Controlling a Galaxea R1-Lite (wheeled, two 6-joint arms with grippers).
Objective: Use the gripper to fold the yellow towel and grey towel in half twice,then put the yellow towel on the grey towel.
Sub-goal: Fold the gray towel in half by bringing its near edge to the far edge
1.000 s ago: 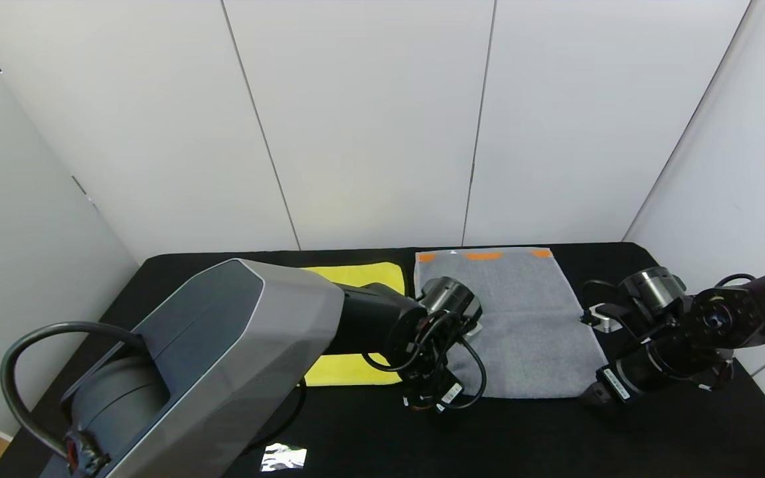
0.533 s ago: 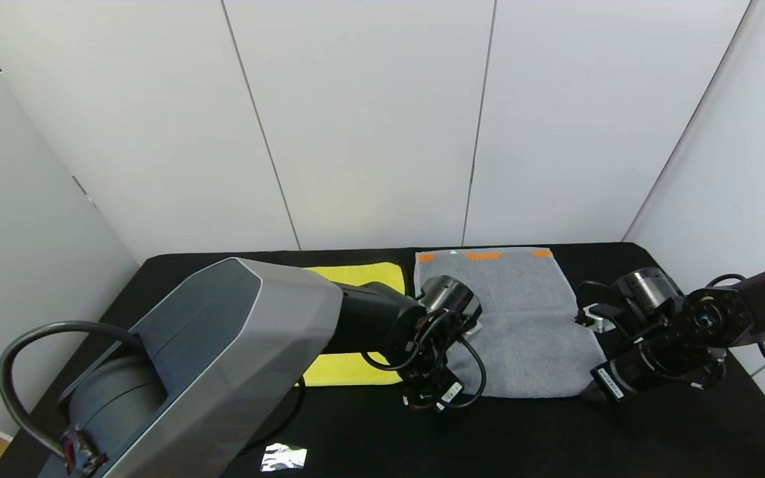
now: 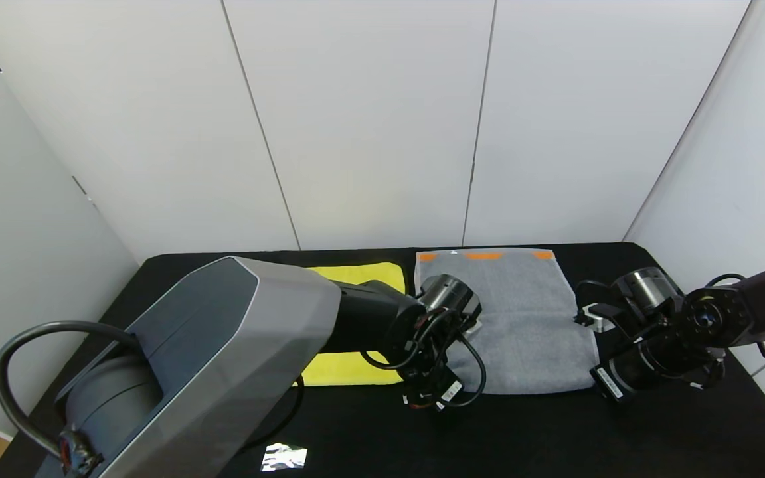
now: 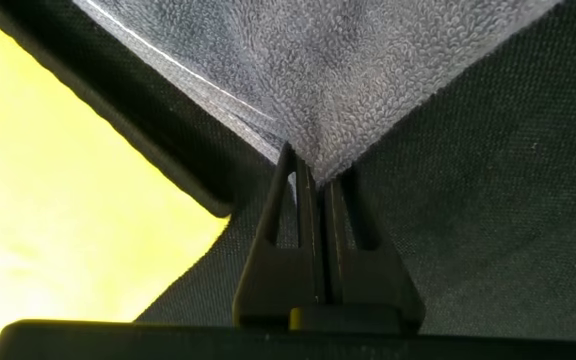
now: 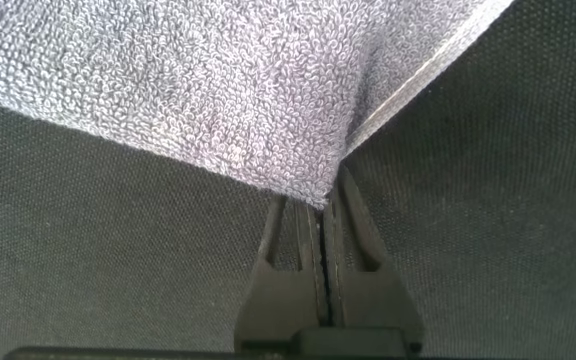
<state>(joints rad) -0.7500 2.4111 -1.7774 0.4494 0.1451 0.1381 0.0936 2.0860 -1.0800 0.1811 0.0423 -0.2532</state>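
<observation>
Grey terry is pinched at each near corner of the grey towel (image 3: 512, 318) by the left gripper (image 4: 308, 180) and right gripper (image 5: 326, 200), so uneven lifting could slip a thin corner free

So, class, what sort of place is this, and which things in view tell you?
Probably a robot test booth, not a home: plain white panels wall in a black table, with only a grey towel and a yellow towel laid out.

Bare black counter (image 3: 522, 431) lies open nearside of the grey towel (image 3: 522, 312); the yellow towel (image 3: 356, 275) lies just beside it, white walls (image 3: 369, 126) close behind.
</observation>
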